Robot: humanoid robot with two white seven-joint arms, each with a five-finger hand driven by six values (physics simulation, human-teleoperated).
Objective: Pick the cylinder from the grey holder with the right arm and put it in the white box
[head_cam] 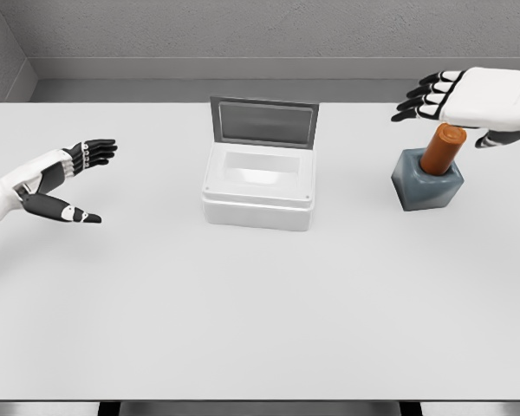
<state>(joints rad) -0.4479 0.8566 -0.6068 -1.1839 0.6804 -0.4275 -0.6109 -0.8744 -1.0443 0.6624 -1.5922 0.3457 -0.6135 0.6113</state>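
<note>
Right hand [468,102] spread, holding nothing, above orange cylinder [442,148] | cylinder tilted in grey holder [426,184] | lidded white box [260,184] left, lid raised

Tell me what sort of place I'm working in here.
Likely a simulated test bench, not a real room: a plain white table against bare grey walls, holding only a white box with its lid open and a grey holder carrying an orange cylinder.

You see a left robot hand [65,178] and a right robot hand [472,104] with smooth white shells on palm and forearm, and black fingers ringed by pale bands at the knuckles.
</note>
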